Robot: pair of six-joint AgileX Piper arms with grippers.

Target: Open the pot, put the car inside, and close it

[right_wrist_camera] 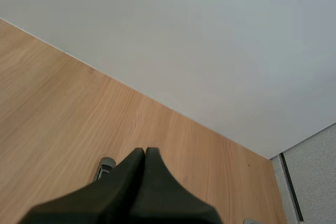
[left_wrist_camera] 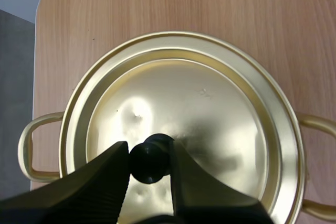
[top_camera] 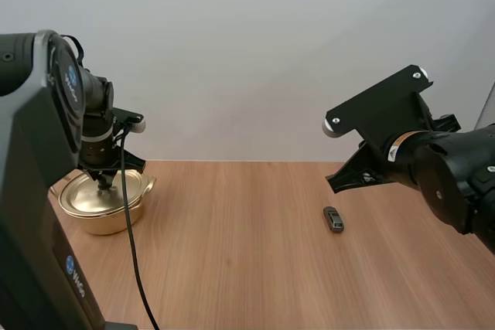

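Clamped on the lid's black knob (left_wrist_camera: 149, 165) with the left gripper (left_wrist_camera: 148, 150): ribbed fingers (left_wrist_camera: 100, 182) drawn in from either side, both touching it, only the knob's width between the tips. From the high view, same left gripper (top_camera: 104, 182) hanging straight down over the pot at the table's far left corner.

Closed on nothing at the right gripper (right_wrist_camera: 145, 153): both fingers pressed together into one dark wedge, tips aimed down at bare wood. From the high view, right gripper (top_camera: 334, 182) held up off the table near the far right edge, above and just behind the car, clear of it.

Underneath everything, a light wooden table (top_camera: 247, 268), one rounded corner showing just beside the pot in the left wrist view.

At the far left corner, a gold-coloured pot (top_camera: 104, 222), upright, close to the left edge, with a loop handle (left_wrist_camera: 25, 145) on each side.

On the pot, a gold lid (left_wrist_camera: 210, 114), seated level within the rim, faintly dented near the knob.

Toward the right edge, a small dark toy car (top_camera: 333, 219), flat on the wood, well apart from the pot. In the right wrist view, one end of the car (right_wrist_camera: 106, 165) peeping out just beside the closed fingers.
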